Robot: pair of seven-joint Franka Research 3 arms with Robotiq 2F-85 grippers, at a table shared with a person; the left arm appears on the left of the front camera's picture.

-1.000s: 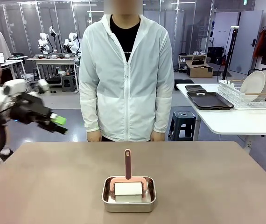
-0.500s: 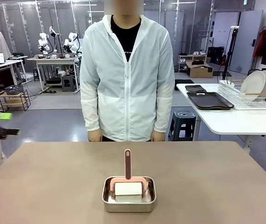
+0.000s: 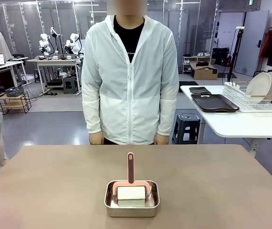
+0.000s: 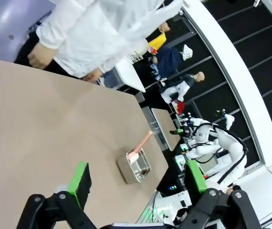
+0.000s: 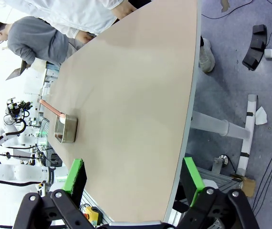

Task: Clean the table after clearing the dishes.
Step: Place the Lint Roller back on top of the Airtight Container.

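Front view: the taupe table [image 3: 55,191] is carrying a steel pan [image 3: 131,200] with a pink-handled roller [image 3: 130,181] at 6 o'clock. At 3 o'clock, white plates [image 3: 261,86] are standing in a rack, dark trays [image 3: 214,102] beside them.

Left wrist view: the left gripper [image 4: 136,183] is hovering, fingers apart, the pan perhaps well beyond.

Right wrist view: the right gripper [image 5: 135,180] is gaping over the table's edge.

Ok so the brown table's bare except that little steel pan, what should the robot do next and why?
Probably bring one open gripper down to the pink roller handle standing up out of the small steel pan. The white plates already sit in the rack on the white side table, so wiping the taupe table is what's left.
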